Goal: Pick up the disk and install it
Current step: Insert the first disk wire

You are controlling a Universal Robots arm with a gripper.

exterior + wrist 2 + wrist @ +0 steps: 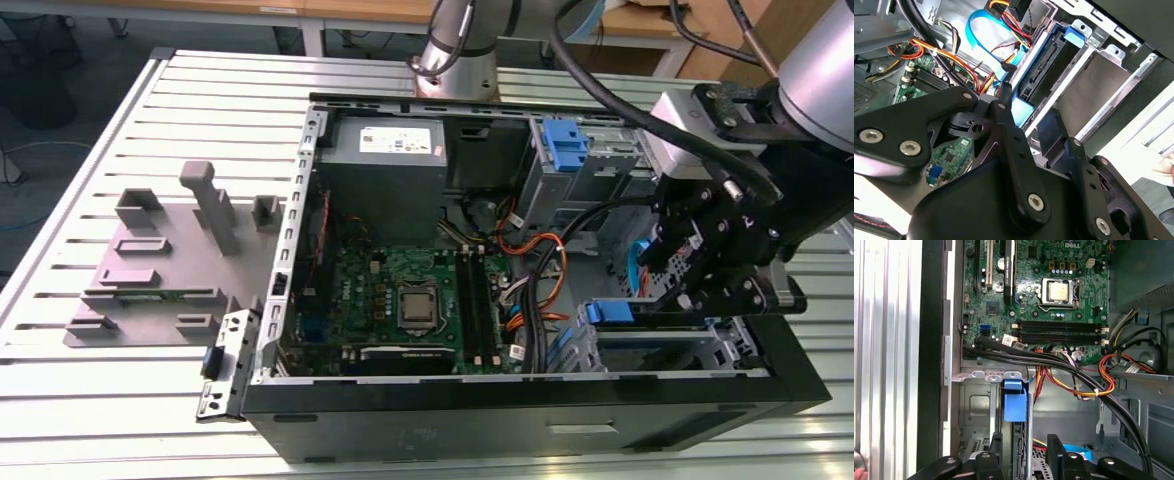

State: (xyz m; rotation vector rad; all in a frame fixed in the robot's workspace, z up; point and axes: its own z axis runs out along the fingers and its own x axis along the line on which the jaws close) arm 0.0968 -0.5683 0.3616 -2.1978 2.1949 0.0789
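Note:
The disk [609,313] stands on edge in the drive cage at the front corner of the open computer case, on the exterior view's right, framed by its blue bracket. My gripper [683,300] hangs right above it. In the first wrist view the disk's blue tab [1014,407] runs down between my black fingers [996,452], with a gap on one side, so the gripper [1024,446] is open. In the second wrist view the disk [1046,65] lies in its metal slot, and the gripper [1028,107] straddles the bracket's near end.
The motherboard [400,300] and bundled cables [534,270] fill the case floor beside the cage. A grey power supply box [387,150] sits at the back, next to another blue bracket [567,140]. A grey plastic stand [174,260] rests on the slatted table outside the case.

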